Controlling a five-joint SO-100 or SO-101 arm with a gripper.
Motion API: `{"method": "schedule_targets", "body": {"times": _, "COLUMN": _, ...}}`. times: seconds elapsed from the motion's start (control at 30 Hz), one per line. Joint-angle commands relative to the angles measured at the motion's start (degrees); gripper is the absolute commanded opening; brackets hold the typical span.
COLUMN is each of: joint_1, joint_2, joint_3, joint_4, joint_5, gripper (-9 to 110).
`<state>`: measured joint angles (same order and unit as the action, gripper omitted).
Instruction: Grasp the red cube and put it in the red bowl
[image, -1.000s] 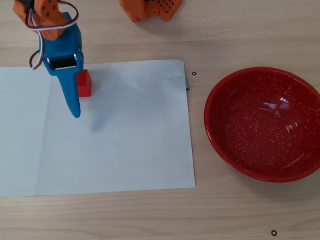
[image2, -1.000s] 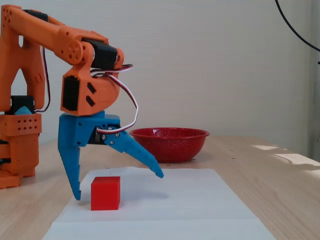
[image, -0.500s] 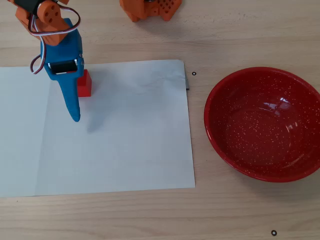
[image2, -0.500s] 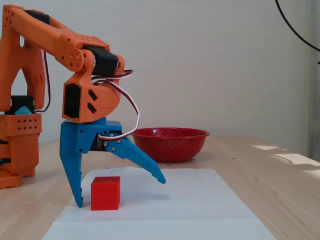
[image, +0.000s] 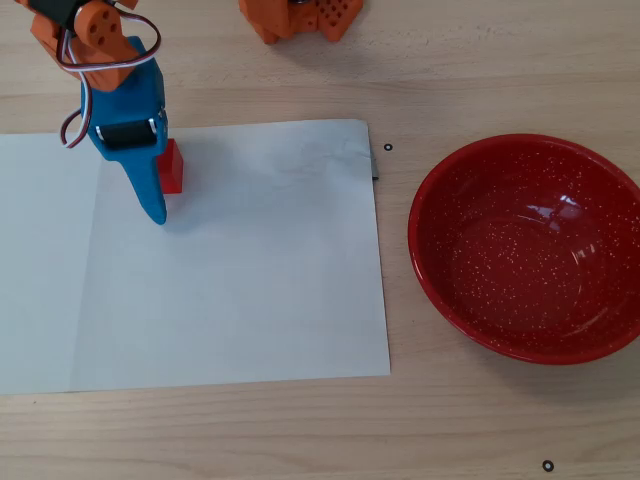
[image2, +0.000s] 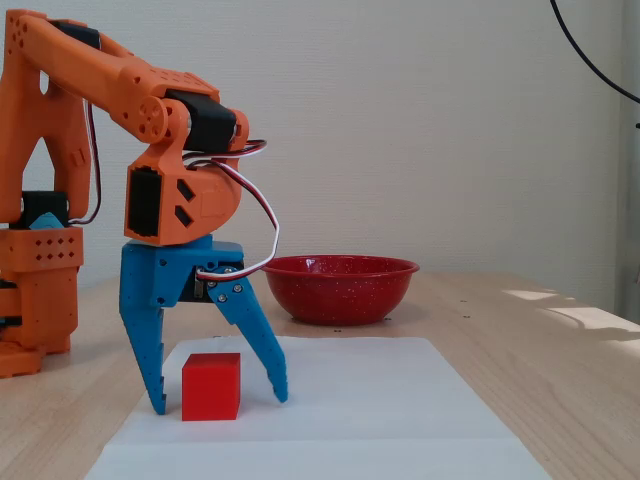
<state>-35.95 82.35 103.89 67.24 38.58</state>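
Fixed view shows the cube (image2: 211, 386) resting on the white paper (image2: 380, 400), between the two blue fingers of the gripper (image2: 218, 400); the fingers are spread wide, one tip at the left of the cube and one at the right, both tips down near the paper; the left finger (image2: 143, 335) stands just beside the cube, and the right finger (image2: 255, 335) is a little apart from it; whether either finger touches the cube I cannot tell. In the overhead view the cube (image: 171, 168) lies in the far left part of the paper (image: 250, 280), and it is partly covered by the blue gripper (image: 158, 205) that comes over it from the far side; only one finger is clear there. The orange arm (image2: 120, 90) bends down from its base at the left of the fixed view. The bowl (image: 528, 248) stands on the wooden table (image: 480, 420), off the paper, well apart to the right of the cube in the overhead view; it sits upright.
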Motion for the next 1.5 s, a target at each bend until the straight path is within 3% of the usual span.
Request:
{"method": "schedule_targets", "body": {"times": 0.0, "joint_1": 1.1, "joint_2": 2.1, "joint_3": -1.3, "joint_4": -2.1, "joint_5": 0.9, "gripper": 36}}
{"method": "schedule_targets", "body": {"times": 0.23, "joint_1": 0.8, "joint_2": 2.6, "joint_3": -1.4, "joint_4": -1.3, "joint_5": 2.1, "gripper": 15}}
{"method": "schedule_targets", "body": {"times": 0.33, "joint_1": 0.7, "joint_2": 3.1, "joint_3": -1.7, "joint_4": -0.1, "joint_5": 2.2, "gripper": 0}}
{"method": "schedule_targets", "body": {"times": 0.53, "joint_1": 0.4, "joint_2": 3.9, "joint_3": -6.4, "joint_4": 7.5, "joint_5": -0.8, "gripper": 0}}
{"method": "schedule_targets", "body": {"times": 1.07, "joint_1": 9.1, "joint_2": 3.5, "joint_3": -41.9, "joint_4": 42.1, "joint_5": -14.2, "gripper": 0}}
{"method": "schedule_targets", "body": {"times": 1.47, "joint_1": 28.2, "joint_2": 5.4, "joint_3": -51.2, "joint_4": 43.9, "joint_5": -26.6, "gripper": 0}}
